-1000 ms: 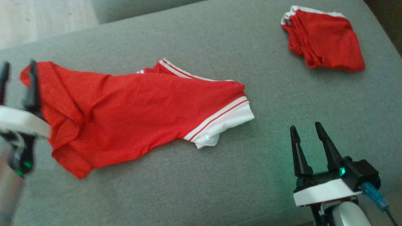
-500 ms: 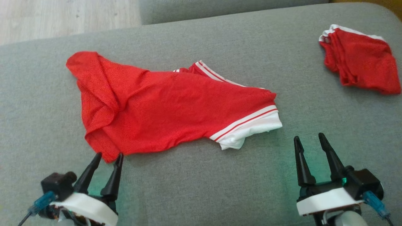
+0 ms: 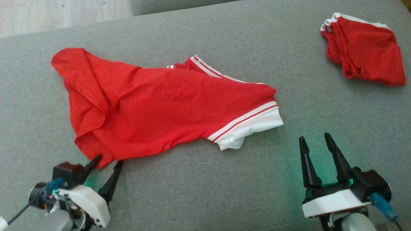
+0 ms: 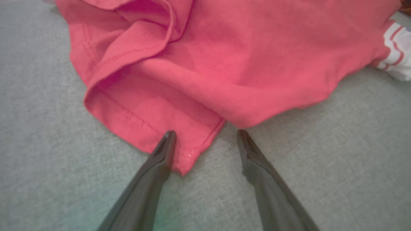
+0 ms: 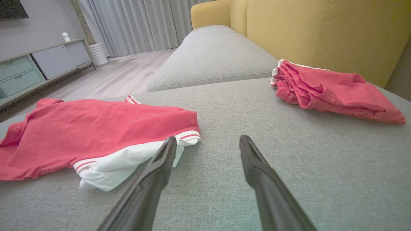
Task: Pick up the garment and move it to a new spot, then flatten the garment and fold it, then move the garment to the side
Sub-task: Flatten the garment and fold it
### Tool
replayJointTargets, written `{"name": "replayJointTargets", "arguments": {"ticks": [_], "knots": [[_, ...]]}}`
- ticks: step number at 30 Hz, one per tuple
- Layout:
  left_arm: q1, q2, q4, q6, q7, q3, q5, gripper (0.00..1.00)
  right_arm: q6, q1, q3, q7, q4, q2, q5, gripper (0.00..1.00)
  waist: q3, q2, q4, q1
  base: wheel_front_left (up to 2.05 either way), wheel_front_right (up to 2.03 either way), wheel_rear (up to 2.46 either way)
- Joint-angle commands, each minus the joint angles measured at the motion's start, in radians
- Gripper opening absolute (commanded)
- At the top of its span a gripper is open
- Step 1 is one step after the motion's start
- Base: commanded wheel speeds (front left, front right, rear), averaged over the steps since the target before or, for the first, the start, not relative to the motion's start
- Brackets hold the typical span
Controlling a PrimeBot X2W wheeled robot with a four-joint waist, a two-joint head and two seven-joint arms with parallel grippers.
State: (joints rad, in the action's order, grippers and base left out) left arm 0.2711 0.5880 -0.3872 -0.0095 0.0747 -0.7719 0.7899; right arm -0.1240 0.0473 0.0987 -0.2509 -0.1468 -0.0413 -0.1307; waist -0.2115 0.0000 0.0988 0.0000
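The left gripper [image 4: 207, 133] is seen with its two dark fingers [image 4: 154, 173] spread apart. One fingertip is placed over the stitched hem corner [image 4: 151, 128] of the red garment [image 4: 244, 61]. The other is set over the grey cushion [image 4: 337, 154], just beside the garment's edge. Ahead of the fingers the cloth is doubled over in a loose fold [image 4: 138, 48]. Far ahead, off to one side, a white striped cuff [image 4: 398, 54] is shown.

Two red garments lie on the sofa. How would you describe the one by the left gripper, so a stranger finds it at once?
On the grey sofa seat, look at the middle. The red shirt lies there, its near corner at the open left gripper. Unlike the folded red pile at the far right, it is spread out and wrinkled.
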Motion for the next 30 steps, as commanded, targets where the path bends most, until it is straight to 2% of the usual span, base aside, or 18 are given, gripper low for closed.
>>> {"name": "replayJointTargets", "arguments": {"ticks": [1, 5, 6, 7, 8, 13, 16, 19, 24, 25, 26, 28, 30], "knots": [[0.038, 0.040, -0.014, 0.007, -0.003, 0.034, -0.008, 1.00, -0.007, -0.033, 0.021, -0.011, 0.025, -0.009, 0.001, 1.00, -0.002, 0.0000, 0.006, 0.0000, 0.00, 0.00, 0.00], [0.035, 0.050, -0.057, 0.006, -0.013, 0.017, -0.022, 1.00, -0.007, -0.032, 0.021, -0.011, 0.026, -0.009, -0.004, 1.00, -0.002, 0.0000, 0.012, 0.0000, 0.00, 0.00, 0.00], [0.033, 0.054, -0.064, 0.000, -0.022, 0.006, -0.028, 0.87, -0.007, -0.031, 0.020, -0.011, 0.026, -0.009, -0.004, 1.00, -0.001, 0.0000, 0.012, 0.0000, 0.00, 0.00, 0.00], [0.030, 0.055, -0.070, -0.005, -0.030, 0.001, -0.027, 0.34, -0.007, -0.029, 0.018, -0.011, 0.026, -0.009, -0.005, 1.00, 0.001, 0.0000, 0.011, 0.0000, 0.00, 0.00, 0.00], [0.027, 0.055, -0.074, -0.012, -0.036, -0.003, -0.022, 0.00, -0.007, -0.027, 0.016, -0.011, 0.025, -0.009, -0.006, 1.00, 0.002, 0.0000, 0.009, 0.0000, 0.00, 0.00, 0.00], [0.022, 0.076, -0.074, -0.040, -0.048, -0.015, -0.020, 0.00, -0.007, -0.021, 0.014, -0.011, 0.021, -0.009, -0.009, 1.00, 0.018, 0.0000, -0.008, 0.0000, 0.00, 0.00, 0.00], [-0.002, 0.108, -0.014, -0.042, -0.068, -0.013, -0.003, 0.00, -0.007, -0.018, 0.017, -0.011, 0.019, -0.009, -0.009, 1.00, 0.031, 0.0000, -0.013, 0.0000, 0.00, 0.00, 0.00], [-0.059, 0.166, 0.094, -0.013, -0.094, 0.005, 0.031, 0.00, -0.007, -0.011, 0.013, -0.011, 0.022, -0.009, -0.009, 1.00, 0.038, 0.0000, -0.017, 0.0000, 0.00, 0.00, 0.00], [-0.182, 0.266, 0.257, 0.091, -0.116, 0.061, 0.102, 0.00, -0.007, 0.001, 0.007, -0.011, 0.024, -0.009, -0.010, 1.00, 0.042, 0.0000, -0.022, 0.0000, 0.00, 0.00, 0.00], [-0.205, 0.274, 0.276, 0.116, -0.109, 0.078, 0.122, 0.38, -0.007, 0.001, 0.007, -0.011, 0.023, -0.009, -0.010, 1.00, 0.043, 0.0000, -0.021, 0.0000, 0.00, 0.00, 0.00], [-0.226, 0.281, 0.296, 0.134, -0.107, 0.087, 0.136, 1.00, -0.007, 0.000, 0.007, -0.011, 0.022, -0.009, -0.010, 1.00, 0.044, 0.0000, -0.021, 0.0000, 0.00, 0.00, 0.00], [-0.245, 0.287, 0.318, 0.144, -0.106, 0.090, 0.146, 1.00, -0.007, -0.001, 0.007, -0.011, 0.021, -0.009, -0.010, 1.00, 0.046, 0.0000, -0.019, 0.0000, 0.00, 0.00, 0.00], [-0.289, 0.298, 0.375, 0.191, -0.100, 0.108, 0.170, 1.00, -0.007, -0.003, 0.010, -0.011, 0.019, -0.009, -0.008, 1.00, 0.053, 0.0000, -0.014, 0.0000, 0.00, 0.00, 0.00]]}}
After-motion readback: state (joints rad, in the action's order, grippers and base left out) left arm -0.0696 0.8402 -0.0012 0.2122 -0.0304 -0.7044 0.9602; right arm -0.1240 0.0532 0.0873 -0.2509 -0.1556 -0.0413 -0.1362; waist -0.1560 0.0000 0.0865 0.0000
